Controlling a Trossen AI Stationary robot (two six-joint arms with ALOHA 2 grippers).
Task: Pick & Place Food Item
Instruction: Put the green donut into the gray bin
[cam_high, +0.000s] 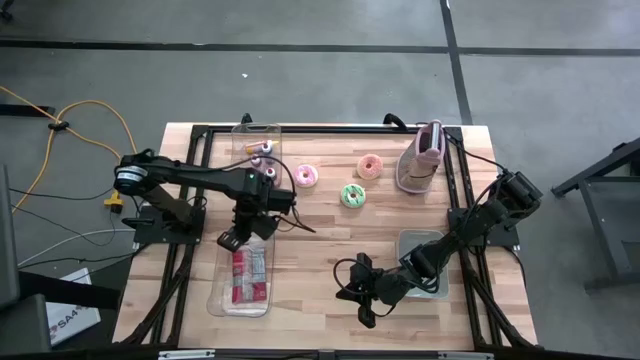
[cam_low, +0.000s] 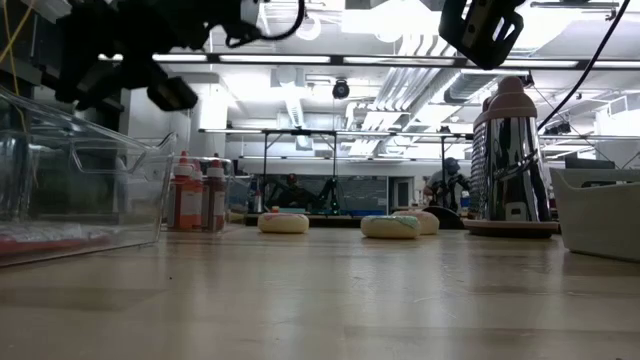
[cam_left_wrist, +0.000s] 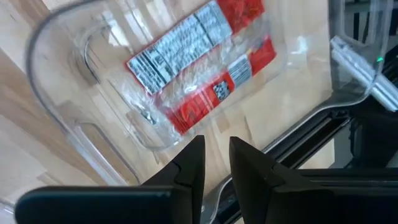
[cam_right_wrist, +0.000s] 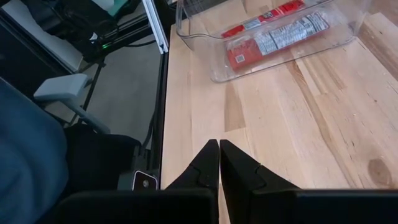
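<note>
The food packet (cam_left_wrist: 199, 62) — red wrapper with white printed labels — lies flat in the clear bin (cam_high: 215, 300). Left gripper (cam_left_wrist: 214, 165) hovers above, fingers slightly apart, empty; right gripper (cam_right_wrist: 219, 163) fingers together over the tabletop (cam_right_wrist: 298, 124).

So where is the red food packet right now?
The red food packet lies flat inside the clear plastic bin on the table's left side in the high view, just below the left gripper, which hovers above it.
</note>
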